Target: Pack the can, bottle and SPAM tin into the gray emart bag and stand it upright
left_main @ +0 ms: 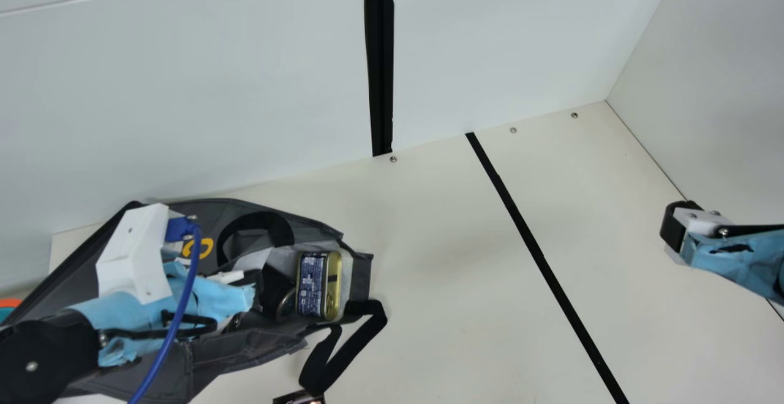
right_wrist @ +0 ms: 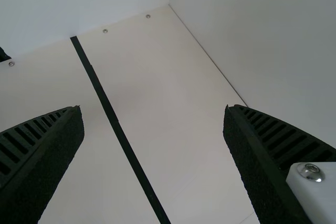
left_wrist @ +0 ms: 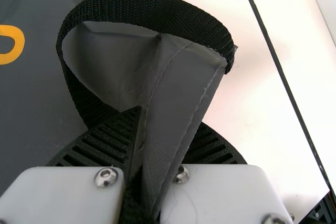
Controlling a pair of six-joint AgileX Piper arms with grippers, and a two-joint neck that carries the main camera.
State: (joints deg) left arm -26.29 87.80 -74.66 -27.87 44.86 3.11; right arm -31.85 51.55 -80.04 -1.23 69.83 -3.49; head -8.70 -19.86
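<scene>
Gray emart bag (left_main: 228,350) lay on desk (left_main: 441,269) w/ SPAM tin (left_main: 311,285) inside, L gripper (left_wrist: 170,116) clamped on its fabric, prob. for standing it up, R gripper (right_wrist: 153,108) well apart from it, wide open, empty.

The bag (left_main: 245,350) lies on the left of the bench (left_main: 453,281), before the back wall (left_main: 184,104). In its right end sits the tin (left_main: 312,284), another item (left_main: 285,305) just left of it. The tape (left_main: 539,254) runs right of the bag.
</scene>
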